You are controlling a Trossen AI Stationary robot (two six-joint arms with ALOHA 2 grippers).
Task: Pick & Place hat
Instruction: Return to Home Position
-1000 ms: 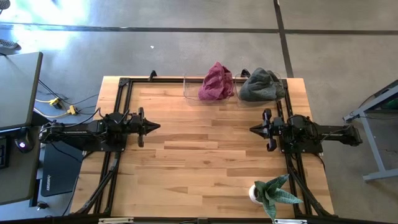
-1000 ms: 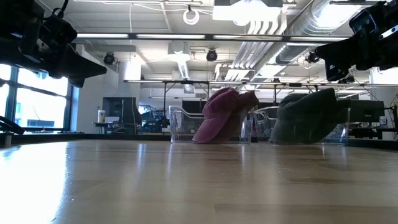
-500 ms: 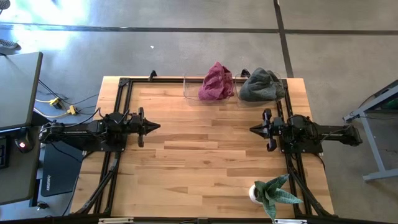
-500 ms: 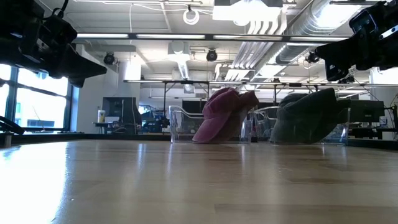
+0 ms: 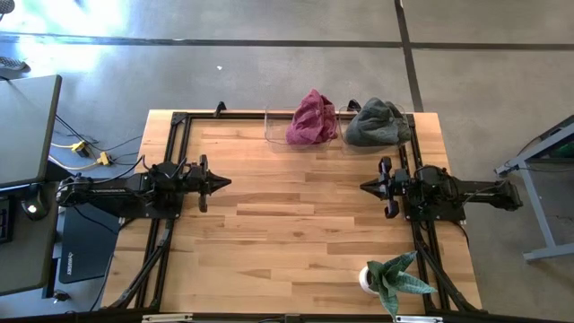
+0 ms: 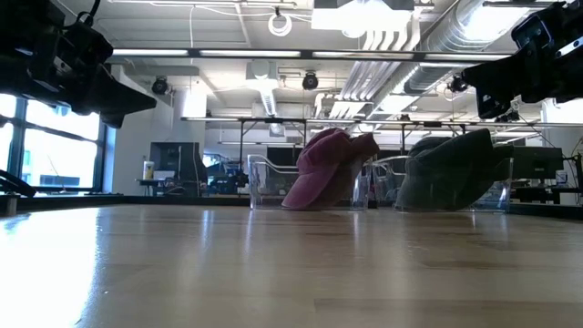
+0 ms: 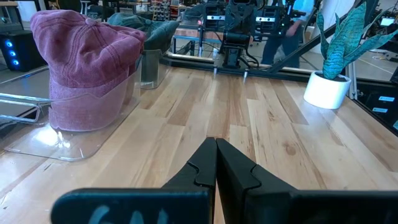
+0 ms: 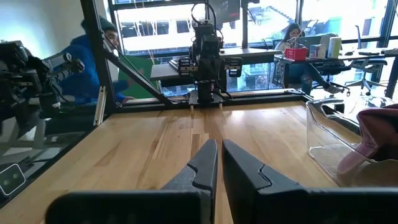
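A pink hat (image 5: 311, 117) sits on a clear plastic stand (image 7: 93, 118) at the table's far edge, crown up (image 7: 81, 59). A grey-green hat (image 5: 377, 122) sits on a second clear stand to its right (image 6: 454, 169). My left gripper (image 5: 228, 182) hovers level over the table's left side, shut and empty, pointing right. My right gripper (image 5: 363, 187) hovers level over the right side, shut and empty, pointing left. In its wrist view the fingers (image 8: 219, 149) stand nearly together, and the pink hat's edge (image 8: 379, 134) shows.
A potted plant in a white pot (image 5: 391, 280) stands at the table's near right corner. Black frame rails (image 5: 172, 152) run along the table's left, right and far sides. Bare wood (image 5: 296, 215) lies between the two grippers. A person in blue (image 8: 109, 68) sits beyond the table.
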